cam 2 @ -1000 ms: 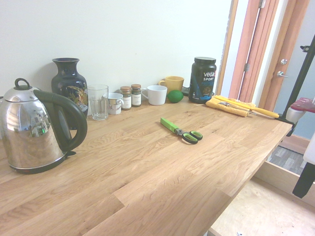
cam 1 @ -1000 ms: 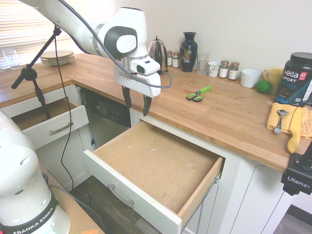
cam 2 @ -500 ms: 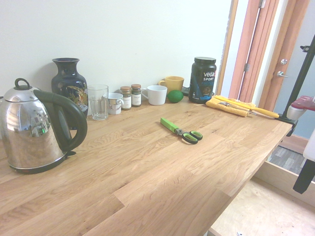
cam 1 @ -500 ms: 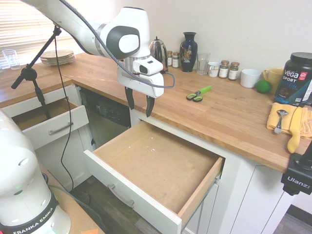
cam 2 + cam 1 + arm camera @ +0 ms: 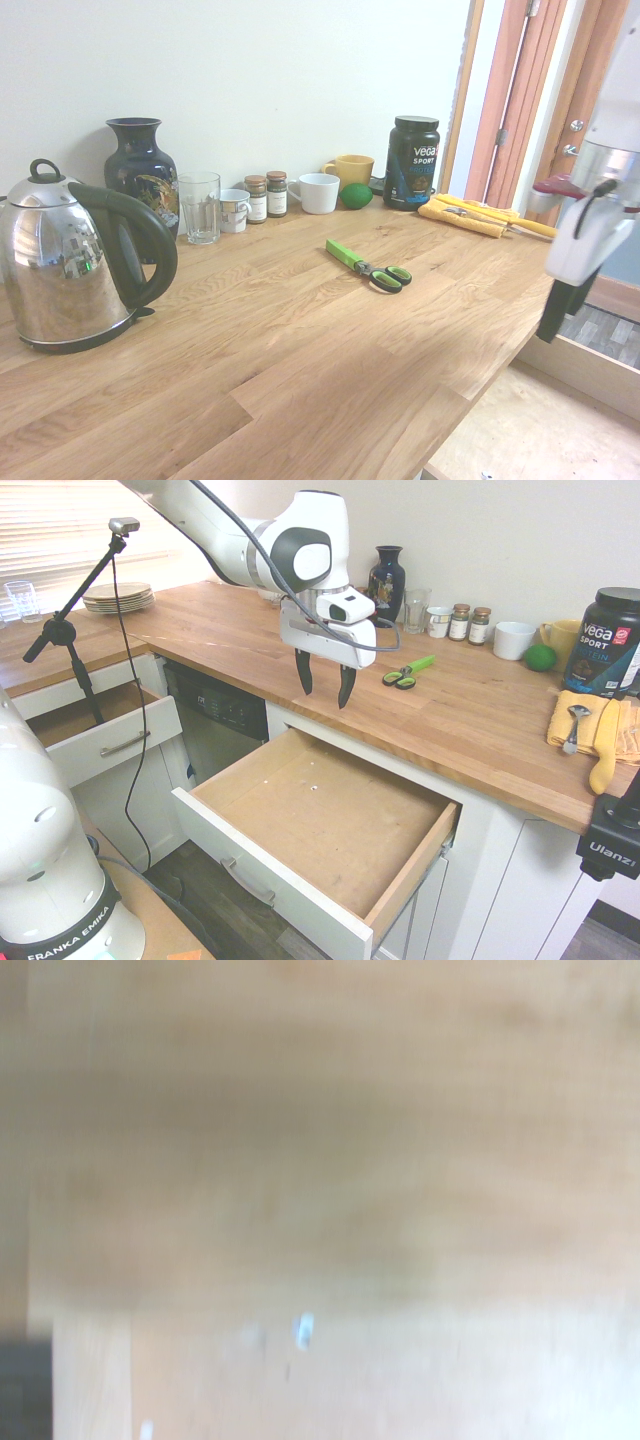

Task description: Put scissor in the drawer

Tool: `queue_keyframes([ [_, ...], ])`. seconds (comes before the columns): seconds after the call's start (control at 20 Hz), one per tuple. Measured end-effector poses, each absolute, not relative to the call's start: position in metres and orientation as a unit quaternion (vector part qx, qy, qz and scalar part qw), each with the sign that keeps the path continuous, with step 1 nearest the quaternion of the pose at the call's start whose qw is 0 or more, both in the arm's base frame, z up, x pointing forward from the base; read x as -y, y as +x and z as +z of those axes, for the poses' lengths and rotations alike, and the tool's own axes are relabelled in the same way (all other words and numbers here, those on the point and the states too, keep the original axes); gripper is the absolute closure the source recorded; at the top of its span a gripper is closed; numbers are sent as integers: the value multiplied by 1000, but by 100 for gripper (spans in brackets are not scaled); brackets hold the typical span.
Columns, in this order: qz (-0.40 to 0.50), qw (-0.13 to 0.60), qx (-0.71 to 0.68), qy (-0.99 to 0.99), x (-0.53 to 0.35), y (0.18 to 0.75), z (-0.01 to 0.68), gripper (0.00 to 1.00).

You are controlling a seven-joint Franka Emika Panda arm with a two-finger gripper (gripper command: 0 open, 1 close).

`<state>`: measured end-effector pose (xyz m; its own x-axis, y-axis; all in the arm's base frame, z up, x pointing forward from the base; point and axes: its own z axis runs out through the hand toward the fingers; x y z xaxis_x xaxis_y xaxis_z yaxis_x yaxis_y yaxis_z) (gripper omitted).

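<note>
Kitchen light falls on the long butcher-block wooden table (image 5: pixel 470 715) that crosses the middle of the first exterior frame, white cabinets beneath it. My tool (image 5: pixel 324 686) hangs just left of centre there, pointing straight down over the table's front edge, its two dark fingers (image 5: pixel 303 672) spread wide with nothing between them. Just to its right in that frame lies the small scissor with black-and-green loops and a bright green blade cover (image 5: pixel 408 673), flat on the wood, apart from my fingers. Lower centre, the wide shallow drawer with the white front, metal bar handle and light brown wooden bottom (image 5: pixel 330 825) stands pulled out. My wrist view is a blur of pale wood.
</note>
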<state>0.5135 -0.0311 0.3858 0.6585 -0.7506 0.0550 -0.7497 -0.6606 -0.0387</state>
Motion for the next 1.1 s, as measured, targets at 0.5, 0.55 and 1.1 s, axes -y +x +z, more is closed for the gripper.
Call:
queue_keyframes([
  [0.5, -39, 3, -426, -904, 57, 604, 395, 0],
  [0.55, -40, 3, -426, -904, 56, 613, 396, 0],
  [1.1, -37, -9, -427, -903, 61, 705, 381, 0],
])
